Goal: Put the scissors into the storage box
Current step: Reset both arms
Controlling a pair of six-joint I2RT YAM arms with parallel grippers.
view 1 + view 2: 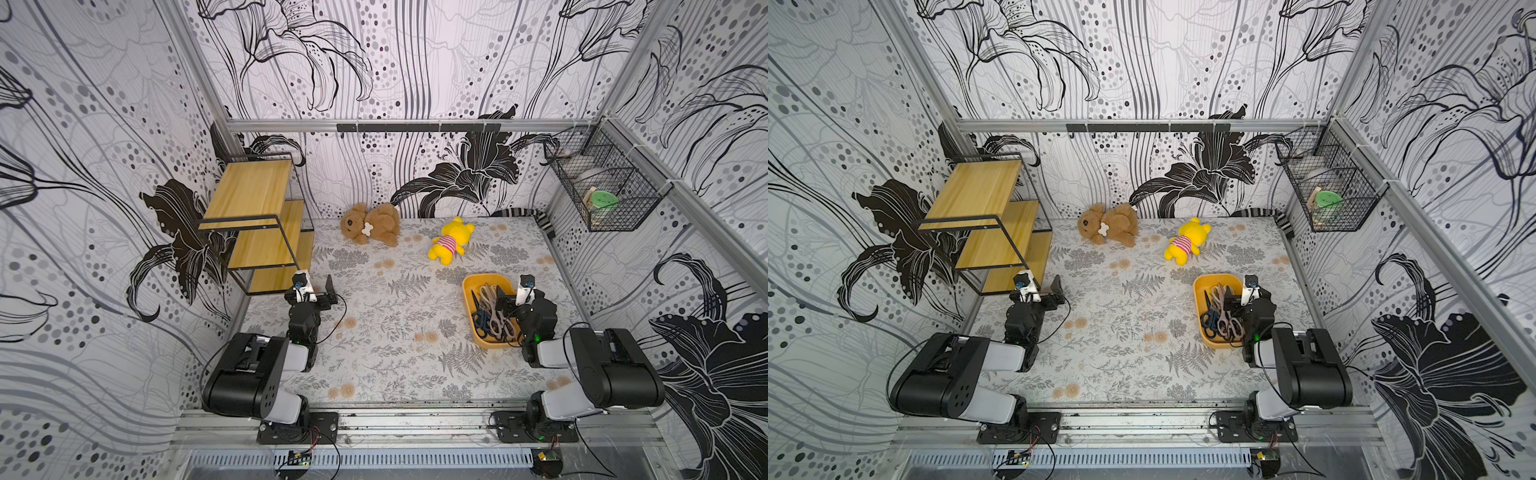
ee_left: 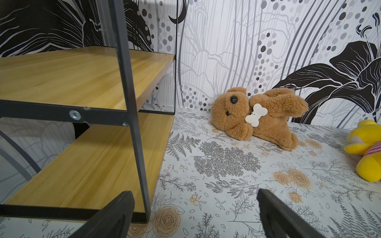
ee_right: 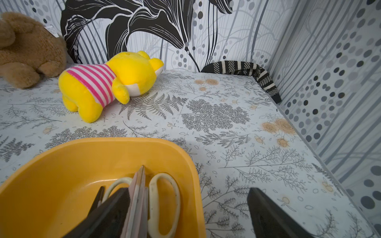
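Now the right gripper (image 3: 188,191) is held wide apart, empty, over the storage box (image 3: 61,164) rim; scissors (image 3: 137,197) are piled beneath one finger.

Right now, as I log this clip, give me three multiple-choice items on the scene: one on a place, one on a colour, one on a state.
1. Where do the scissors lie?
A. on the wooden shelf
B. in the storage box
C. in the wire basket

2. What colour is the plush toy in the striped shirt?
A. yellow
B. green
C. blue

3. How does the right pincer stand?
A. shut on a pair of scissors
B. open, holding nothing
C. out of view

Answers:
1 B: both top views show the pairs heaped inside the orange-yellow box.
2 A: its head and limbs are bright yellow.
3 B: in the right wrist view its fingers stand wide apart at the box's edge, with nothing clamped between them.
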